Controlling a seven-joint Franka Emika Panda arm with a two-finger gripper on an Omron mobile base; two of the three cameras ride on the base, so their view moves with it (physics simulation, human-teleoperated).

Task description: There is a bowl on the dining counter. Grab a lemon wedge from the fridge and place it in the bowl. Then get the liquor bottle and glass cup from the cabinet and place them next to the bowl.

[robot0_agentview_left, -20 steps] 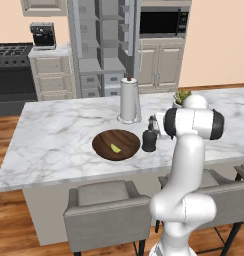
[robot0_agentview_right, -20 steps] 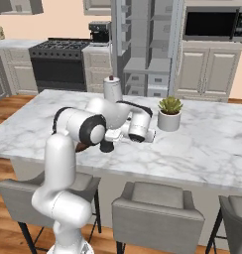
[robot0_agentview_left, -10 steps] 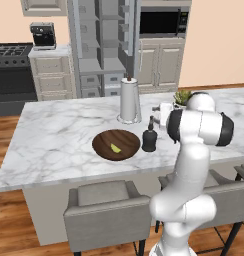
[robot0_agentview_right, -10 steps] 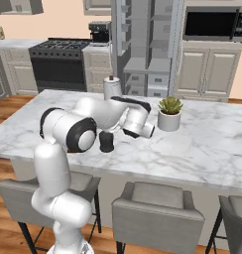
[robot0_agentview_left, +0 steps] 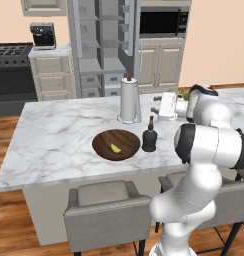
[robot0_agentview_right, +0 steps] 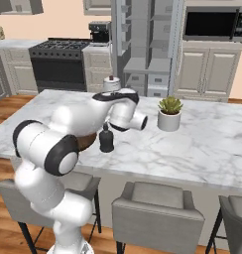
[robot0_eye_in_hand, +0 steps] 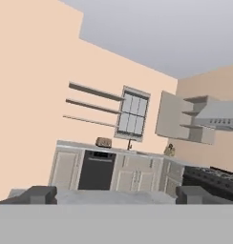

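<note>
On the white grey-veined marble dining counter (robot0_agentview_left: 59,135), the wide shallow bowl of dark brown wood (robot0_agentview_left: 115,145) sits near the stool-side edge, and the tiny yellow-green lemon wedge (robot0_agentview_left: 115,148) lies inside it, so the first part of the task looks done. Just to the right of the bowl, apart from its rim, stands the small squat black liquor bottle (robot0_agentview_left: 149,137) with its narrow neck upright; that spot fits the instruction to set it next to the bowl. Behind both rises a tall white paper-towel roll (robot0_agentview_left: 129,101), and a small potted green plant (robot0_agentview_right: 169,113) stands farther along the counter.

The white arm's two-finger gripper (robot0_agentview_left: 157,105) hangs above the counter behind and to the right of the bottle, clear of it. Its dark fingertips (robot0_eye_in_hand: 39,195) stand wide apart with nothing between them, aimed out across the room at a far wall of cabinets, which suggests the hand has nothing more to do with the bottle. No glass cup can be made out on the counter, so that fetch probably remains. The tall grey fridge (robot0_agentview_left: 101,45) stands open behind.
</note>
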